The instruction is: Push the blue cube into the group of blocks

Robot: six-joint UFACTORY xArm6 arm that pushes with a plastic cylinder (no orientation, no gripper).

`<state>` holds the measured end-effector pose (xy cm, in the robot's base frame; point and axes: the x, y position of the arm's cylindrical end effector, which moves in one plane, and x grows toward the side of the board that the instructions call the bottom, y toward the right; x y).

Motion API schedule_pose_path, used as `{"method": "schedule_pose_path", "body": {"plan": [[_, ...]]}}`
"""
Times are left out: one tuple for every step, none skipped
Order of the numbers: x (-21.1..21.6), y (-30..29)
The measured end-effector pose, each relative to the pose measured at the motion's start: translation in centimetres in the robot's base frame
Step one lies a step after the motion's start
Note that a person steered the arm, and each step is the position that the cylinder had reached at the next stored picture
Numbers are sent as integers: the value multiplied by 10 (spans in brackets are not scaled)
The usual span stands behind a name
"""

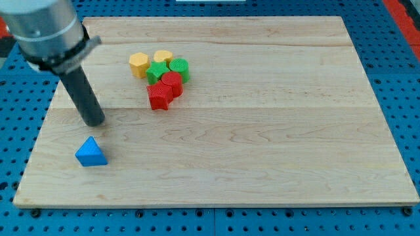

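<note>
A blue block point(90, 153), which looks like a triangular prism or wedge rather than a cube, lies near the board's lower left. My tip point(96, 122) rests on the board just above it and slightly to the right, a small gap apart. The group of blocks sits at the upper middle-left: an orange-yellow block point(138, 64), a yellow block point(163, 57), a green star-like block point(157, 72), a green cylinder point(180, 68), a red cylinder point(172, 84) and a red star-like block point(159, 96). They touch one another in a tight cluster.
The wooden board point(262, 131) lies on a blue perforated table. The arm's grey body point(46, 29) fills the upper left corner and hides part of the board's top-left edge.
</note>
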<state>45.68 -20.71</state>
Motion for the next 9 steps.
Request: {"method": "schedule_pose_path", "body": {"plan": [[0,-14],[3,-52],[-8,-88],[-29,-59],[-33,-15],[-33,35],[-35,58],[-45,67],[-54,50]]}}
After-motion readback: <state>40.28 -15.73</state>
